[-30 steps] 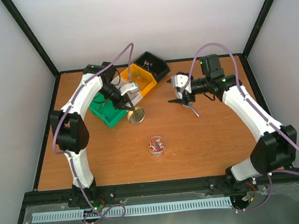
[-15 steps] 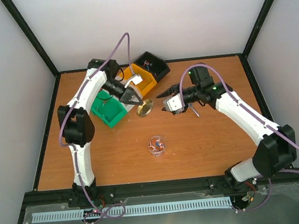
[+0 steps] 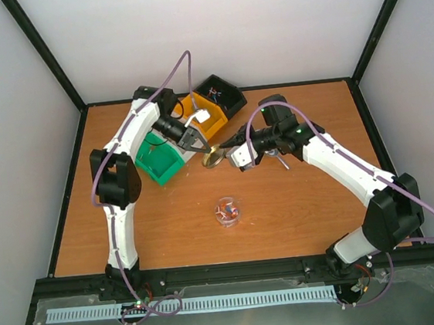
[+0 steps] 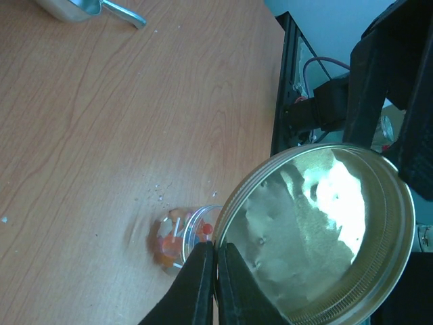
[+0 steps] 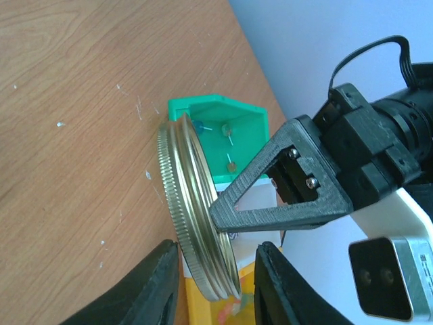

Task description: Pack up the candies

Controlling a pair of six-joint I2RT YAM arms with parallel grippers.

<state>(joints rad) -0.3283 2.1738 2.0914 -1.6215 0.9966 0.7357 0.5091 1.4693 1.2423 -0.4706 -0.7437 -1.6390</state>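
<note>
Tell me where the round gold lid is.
Mid-table in the top view: the round gold lid, pinched by the left gripper, with the open right gripper straddling its rim.

The left arm [image 3: 132,132] climbs from its base at 7 o'clock of the tabletop [image 3: 315,206] to an elbow near 11 o'clock, then folds back toward the centre. The left end effector [image 3: 199,142] points to 4 o'clock, its fingers pinched together on the rim of a gold lid [image 4: 325,230]. The right arm [image 3: 341,157] arches from 5 o'clock toward the centre. The right end effector [image 5: 218,247] faces 9 o'clock, fingers spread either side of that lid's rim.
</note>
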